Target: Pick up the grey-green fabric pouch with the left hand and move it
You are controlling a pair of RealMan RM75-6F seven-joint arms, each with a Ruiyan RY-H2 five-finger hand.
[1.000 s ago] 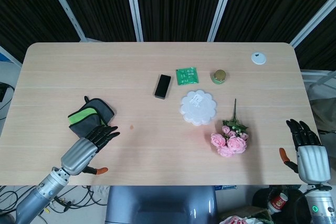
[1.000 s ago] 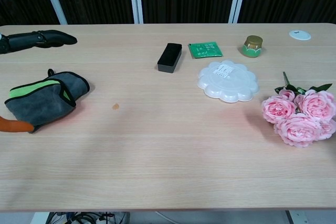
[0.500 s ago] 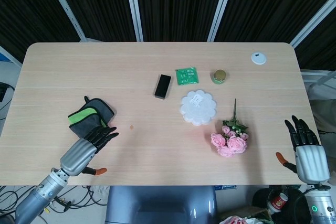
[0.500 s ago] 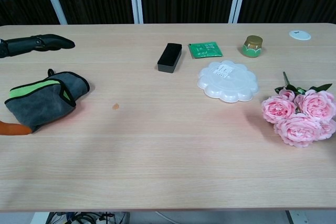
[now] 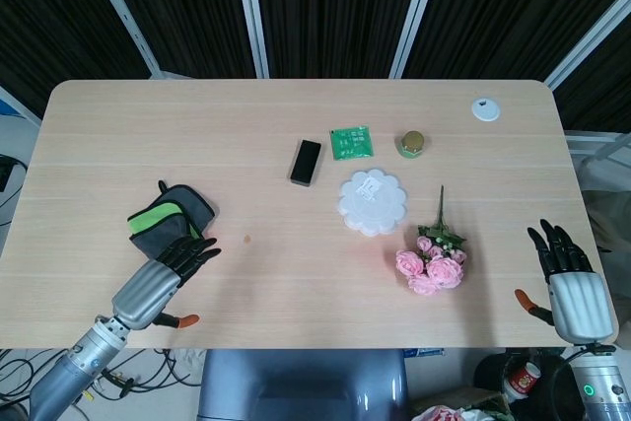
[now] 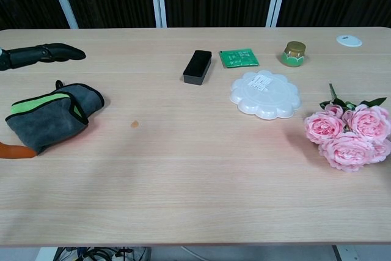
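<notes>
The grey-green fabric pouch with black trim (image 5: 170,218) lay flat at the table's left-front; left hand (image 5: 163,273) hovered just beside it, fingers apart, empty; I'd scoop under its near edge, thumb below

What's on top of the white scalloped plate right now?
A small white label-like patch sits on the white scalloped plate; nothing else rests there. Whatever lies beneath the plate is hidden.

Lay open around pouch (image 5: 171,218) on bench (image 5: 148,135); nearest obstacle, black box (image 5: 306,162), well apart rightward.
</notes>
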